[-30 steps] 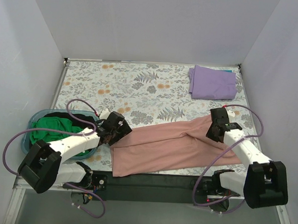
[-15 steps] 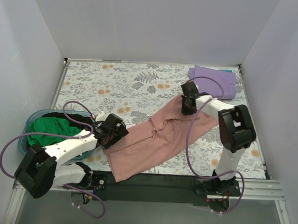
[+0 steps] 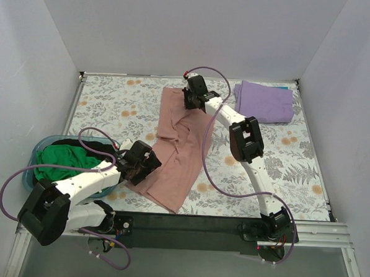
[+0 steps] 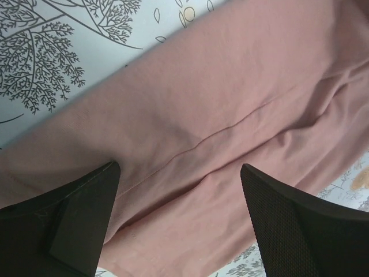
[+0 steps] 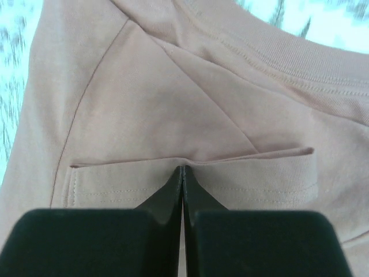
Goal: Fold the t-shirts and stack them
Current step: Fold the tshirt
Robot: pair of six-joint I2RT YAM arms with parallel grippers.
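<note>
The dusty-pink t-shirt [image 3: 178,157] lies stretched from the near centre to the far centre of the table. My right gripper [image 3: 188,103] is at its far end, shut on a folded hem of the pink cloth [image 5: 173,98], with the fingertips [image 5: 183,168] pressed together on it. My left gripper [image 3: 145,164] is over the shirt's near left edge, jaws wide open [image 4: 179,173], with pink cloth [image 4: 202,86] lying below them. The lavender t-shirt [image 3: 264,102] lies folded at the far right. The green t-shirt [image 3: 60,160] is crumpled in the basket.
The teal plastic basket [image 3: 34,174] stands at the near left beside my left arm, with dark cloth [image 3: 79,146] in it too. The floral table cover [image 3: 112,103] ends at white walls on three sides. My right arm reaches across the table's middle.
My right gripper has swept from the near right to the far centre, dragging the pink shirt's end with it. The shirt now runs near to far. My left gripper has barely moved.
</note>
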